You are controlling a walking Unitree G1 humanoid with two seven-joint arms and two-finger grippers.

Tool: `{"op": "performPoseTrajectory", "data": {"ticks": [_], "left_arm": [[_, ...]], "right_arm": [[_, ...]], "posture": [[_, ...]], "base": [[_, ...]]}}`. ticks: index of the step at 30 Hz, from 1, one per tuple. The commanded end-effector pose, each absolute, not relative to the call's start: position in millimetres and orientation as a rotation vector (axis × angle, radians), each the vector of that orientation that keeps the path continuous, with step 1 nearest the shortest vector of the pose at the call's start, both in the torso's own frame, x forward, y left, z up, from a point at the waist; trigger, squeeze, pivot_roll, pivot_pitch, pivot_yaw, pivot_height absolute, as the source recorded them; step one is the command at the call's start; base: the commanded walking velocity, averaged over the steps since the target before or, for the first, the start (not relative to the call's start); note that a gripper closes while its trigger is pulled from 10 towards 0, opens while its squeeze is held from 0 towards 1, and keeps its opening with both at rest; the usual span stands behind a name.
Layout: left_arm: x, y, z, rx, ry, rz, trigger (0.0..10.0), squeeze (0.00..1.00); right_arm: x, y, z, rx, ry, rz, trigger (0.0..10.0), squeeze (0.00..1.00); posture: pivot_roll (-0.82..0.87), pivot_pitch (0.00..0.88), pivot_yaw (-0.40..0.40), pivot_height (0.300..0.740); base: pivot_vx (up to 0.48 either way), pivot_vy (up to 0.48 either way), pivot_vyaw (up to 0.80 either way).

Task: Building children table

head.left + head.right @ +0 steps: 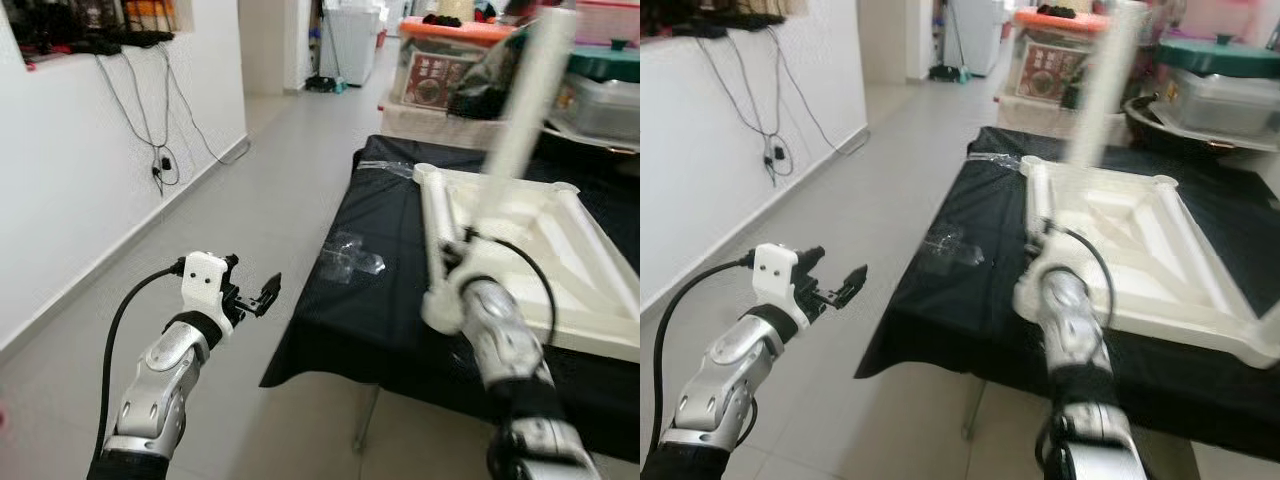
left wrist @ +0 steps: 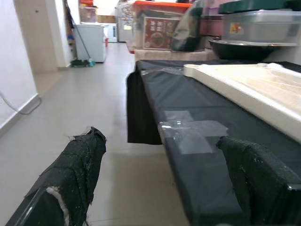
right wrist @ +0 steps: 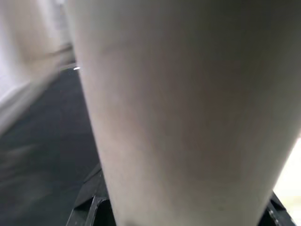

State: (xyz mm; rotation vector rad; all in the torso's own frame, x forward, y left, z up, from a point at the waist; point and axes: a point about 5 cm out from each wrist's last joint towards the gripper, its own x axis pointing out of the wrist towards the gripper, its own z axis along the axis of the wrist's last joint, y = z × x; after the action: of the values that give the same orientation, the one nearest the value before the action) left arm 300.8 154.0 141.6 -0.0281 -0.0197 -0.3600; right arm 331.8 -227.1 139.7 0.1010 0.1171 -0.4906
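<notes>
At centre-right of the head views, the right gripper (image 1: pixel 466 268) holds a long white table leg (image 1: pixel 530 110) upright, just above the upturned white tabletop's (image 1: pixel 560 250) near corner on the black-draped worktop (image 1: pixel 345 330). Lower left, the left gripper (image 1: pixel 262 296) hangs wide open over the floor, well apart, so the right arm seems nearer.

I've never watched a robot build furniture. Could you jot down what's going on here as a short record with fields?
Work surface: table with black cover
Piece being built: white tabletop, lying upside down on the cover
Right gripper: holds a white table leg upright over the tabletop's near corner
Left gripper: open, raised over the floor beside the table
Also on the cover: clear plastic wrap
</notes>
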Motion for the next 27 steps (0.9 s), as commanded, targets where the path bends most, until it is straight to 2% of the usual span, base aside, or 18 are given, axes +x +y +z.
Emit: {"op": "performPoseTrajectory", "data": {"ticks": [1, 2, 4, 5, 9, 10, 12, 13, 14, 15, 16, 17, 18, 20, 21, 25, 26, 27], "left_arm": [[300.9, 148.5, 142.8, -0.019, -0.019, -0.383, 10.0, 0.0], [300.9, 148.5, 142.8, -0.019, -0.019, -0.383, 10.0, 0.0], [301.2, 147.3, 142.9, -0.019, -0.017, -0.391, 10.0, 0.0], [301.8, 146.8, 142.5, -0.018, -0.015, -0.394, 10.0, 0.0], [303.8, 147.5, 143.0, -0.017, -0.017, -0.392, 10.0, 0.0], [304.0, 147.9, 143.5, -0.019, -0.018, -0.389, 10.0, 0.0], [304.0, 147.9, 143.5, -0.019, -0.018, -0.389, 10.0, 0.0], [303.7, 147.8, 143.8, -0.02, -0.02, -0.387, 10.0, 0.0], [303.7, 147.8, 143.8, -0.02, -0.02, -0.387, 10.0, 0.0], [302.7, 147.7, 143.0, -0.023, -0.019, -0.385, 10.0, 0.0], [302.7, 147.7, 143.0, -0.023, -0.019, -0.385, 10.0, 0.0], [302.0, 147.1, 141.9, -0.026, -0.018, -0.384, 10.0, 0.0], [302.0, 147.1, 141.9, -0.026, -0.018, -0.384, 10.0, 0.0], [302.3, 145.4, 141.5, -0.028, -0.019, -0.385, 10.0, 0.0], [302.3, 145.4, 141.5, -0.028, -0.019, -0.385, 10.0, 0.0], [304.5, 145.1, 143.2, -0.03, -0.028, -0.378, 10.0, 0.0], [304.2, 145.0, 143.1, -0.03, -0.029, -0.377, 10.0, 0.0], [303.4, 144.9, 143.0, -0.029, -0.03, -0.377, 10.0, 0.0]], "right_arm": [[322.3, -209.3, 115.9, 0.123, 0.24, -0.468, 10.0, 0.0], [322.3, -209.3, 115.9, 0.123, 0.24, -0.468, 10.0, 0.0], [327.2, -184.2, 125.3, 0.142, 0.179, -0.335, 10.0, 0.0], [328.5, -176.6, 132.8, 0.144, 0.13, -0.281, 10.0, 1.0], [339.5, -172.8, 150.6, 0.166, 0.073, -0.163, 10.0, 1.0], [344.9, -172.2, 157.3, 0.179, 0.063, -0.087, 10.0, 0.09], [344.9, -172.2, 157.3, 0.179, 0.063, -0.087, 10.0, 0.09], [348.6, -170.4, 164.4, 0.201, 0.054, -0.001, 10.0, 0.0], [348.6, -170.4, 164.4, 0.201, 0.054, -0.001, 10.0, 0.0], [350.4, -167.1, 177.1, 0.226, 0.013, 0.218, 10.0, 0.0], [350.4, -167.1, 177.1, 0.226, 0.013, 0.218, 10.0, 0.0], [347.3, -167.3, 184.5, 0.179, -0.021, 0.443, 10.0, 0.0], [347.3, -167.3, 184.5, 0.179, -0.021, 0.443, 10.0, 0.0], [344.5, -170.9, 183.0, 0.095, 0.011, 0.731, 10.0, 0.0], [344.5, -170.9, 183.0, 0.095, 0.011, 0.731, 10.0, 0.0], [340.6, -156.3, 157.6, -0.035, 0.133, 0.958, 10.0, 0.0], [339.1, -148.0, 150.6, -0.071, 0.153, 0.999, 3.6, 0.0], [337.9, -137.3, 144.9, -0.092, 0.165, 1.031, 0.0, 0.0]], "posture": [[0.1, 0.0, -0.065, 0.74], [0.1, 0.0, -0.065, 0.74], [0.1, 0.0, -0.061, 0.74], [0.09, 0.0, -0.06, 0.74], [0.1, 0.0, -0.068, 0.74], [0.1, 0.0, -0.07, 0.74], [0.1, 0.0, -0.07, 0.74], [0.1, 0.0, -0.073, 0.74], [0.1, 0.0, -0.073, 0.74], [0.09, 0.0, -0.075, 0.74], [0.09, 0.0, -0.075, 0.74], [0.1, 0.0, -0.078, 0.74], [0.1, 0.0, -0.078, 0.74], [0.11, 0.0, -0.088, 0.74], [0.11, 0.0, -0.088, 0.74], [0.12, 0.0, -0.095, 0.74], [0.12, 0.0, -0.1, 0.74], [0.13, 0.0, -0.103, 0.74]], "base": [[0.0, 0.0, 0.0], [0.0, 0.0, 0.0], [0.0, 0.0, 0.0], [0.0, 0.0, 0.0], [0.0, 0.0, 0.0], [0.0, 0.0, 0.0], [0.0, 0.0, 0.0], [0.0, 0.0, 0.0], [0.0, 0.0, 0.0], [0.0, 0.0, 0.0], [0.0, 0.0, 0.0], [0.0, 0.0, 0.0], [0.0, 0.0, 0.0], [0.0, 0.0, 0.0], [0.0, 0.0, 0.0], [0.0, 0.0, 0.0], [0.0, 0.0, 0.0], [0.0, 0.0, 0.0]]}}
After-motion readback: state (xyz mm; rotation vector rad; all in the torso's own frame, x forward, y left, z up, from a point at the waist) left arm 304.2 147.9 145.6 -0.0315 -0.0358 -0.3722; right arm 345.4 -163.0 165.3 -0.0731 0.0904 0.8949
